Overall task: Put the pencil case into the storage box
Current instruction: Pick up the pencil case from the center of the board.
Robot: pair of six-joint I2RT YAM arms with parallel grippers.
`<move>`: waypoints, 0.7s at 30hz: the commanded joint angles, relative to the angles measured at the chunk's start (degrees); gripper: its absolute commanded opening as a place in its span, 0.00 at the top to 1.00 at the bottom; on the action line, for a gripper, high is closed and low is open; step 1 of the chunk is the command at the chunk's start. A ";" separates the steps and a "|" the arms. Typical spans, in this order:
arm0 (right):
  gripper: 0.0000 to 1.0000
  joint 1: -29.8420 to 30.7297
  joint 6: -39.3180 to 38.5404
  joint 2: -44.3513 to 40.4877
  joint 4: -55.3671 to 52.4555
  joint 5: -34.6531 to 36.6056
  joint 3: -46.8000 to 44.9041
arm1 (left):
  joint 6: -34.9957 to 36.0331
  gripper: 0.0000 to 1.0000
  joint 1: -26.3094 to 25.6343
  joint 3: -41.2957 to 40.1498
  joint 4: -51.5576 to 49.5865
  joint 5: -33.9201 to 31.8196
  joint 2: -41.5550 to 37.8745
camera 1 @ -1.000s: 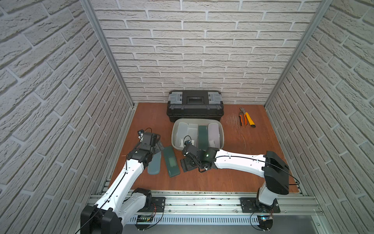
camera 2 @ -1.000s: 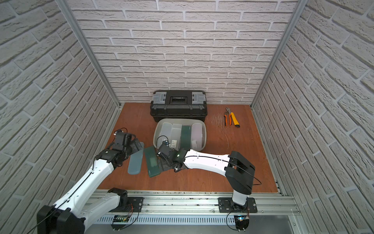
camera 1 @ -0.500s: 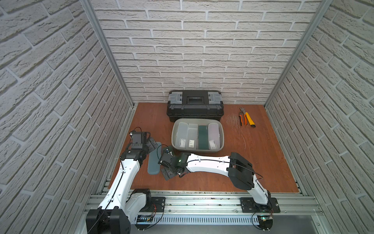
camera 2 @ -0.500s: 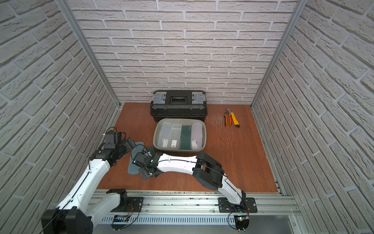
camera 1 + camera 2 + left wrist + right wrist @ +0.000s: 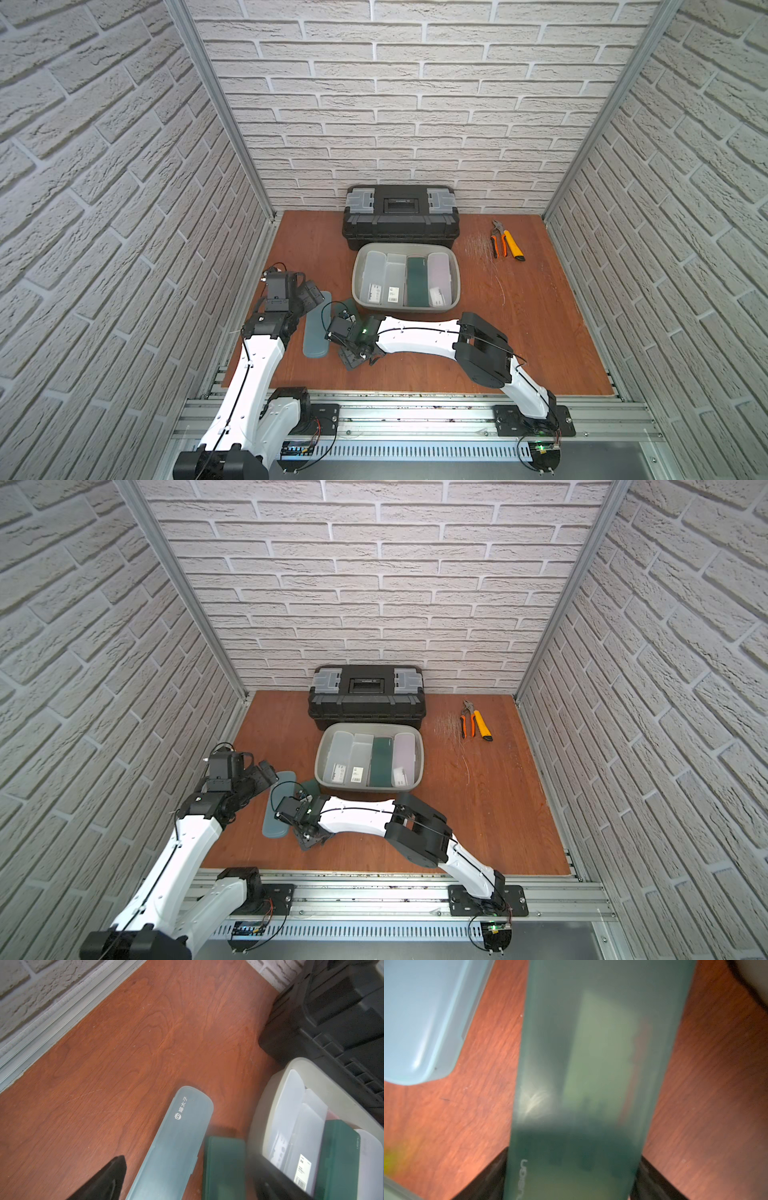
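A dark green translucent pencil case (image 5: 591,1053) lies on the wooden table just left of the storage box (image 5: 405,308), a shallow grey-green tub that holds several other cases. My right gripper (image 5: 360,358) sits low over the case's near end. In the right wrist view both black fingers (image 5: 492,1178) are beside its long sides, and it is closing on the case. Only the far tip of the case (image 5: 309,786) shows in a top view. My left gripper (image 5: 309,293) is open beside the far end of a pale blue case (image 5: 176,1142) and holds nothing.
The pale blue case (image 5: 318,328) lies at an angle to the green one, on its left. A black toolbox (image 5: 401,220) stands against the back wall behind the storage box. Orange-handled pliers (image 5: 496,245) and a yellow cutter (image 5: 513,247) lie at the back right. The left wall rail is close to my left arm.
My right arm moved down and slightly left to the green case on the table, and its jaws narrowed onto it. My left gripper drew back a little toward the left wall.
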 commanded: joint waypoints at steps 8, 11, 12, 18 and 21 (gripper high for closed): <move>0.45 0.04 -2.74 -6.46 2.67 0.91 -8.12 | 0.07 0.02 0.36 4.62 -3.31 1.17 -3.40; 0.49 0.04 -3.27 -9.76 2.28 1.91 -10.82 | 0.06 0.02 0.15 5.36 -3.87 1.52 -3.84; 0.50 0.04 -3.51 -10.84 2.16 1.89 -11.54 | 0.14 0.02 -0.13 5.68 -4.21 1.39 -3.81; 0.52 -0.13 -6.04 -18.92 2.86 -1.03 -13.94 | 0.59 0.02 -5.81 9.24 -7.05 -3.86 -4.30; 0.53 -0.13 -8.14 -21.35 1.56 -2.44 -12.04 | 0.59 0.02 -9.97 11.51 -7.40 -7.62 -5.54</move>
